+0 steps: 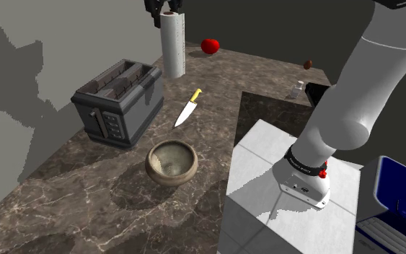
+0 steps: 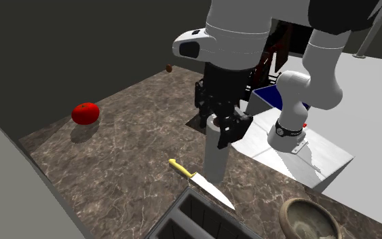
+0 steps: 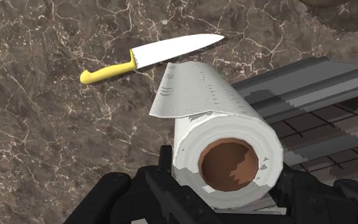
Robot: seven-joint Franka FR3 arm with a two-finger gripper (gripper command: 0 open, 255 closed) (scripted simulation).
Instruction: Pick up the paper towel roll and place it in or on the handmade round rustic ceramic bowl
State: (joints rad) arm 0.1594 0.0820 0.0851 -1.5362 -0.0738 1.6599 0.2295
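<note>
A dark marbled counter carries a grey toaster at the shoulder view's left. Beyond it, on the far side, a white paper towel roll stands upright, long axis vertical, its top end clamped in the black gripper. The brown bowl lies nearer, past a yellow-handled knife.

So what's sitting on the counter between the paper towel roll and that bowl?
A yellow-handled knife lies between the paper towel roll and the bowl, plain in the shoulder view.
</note>
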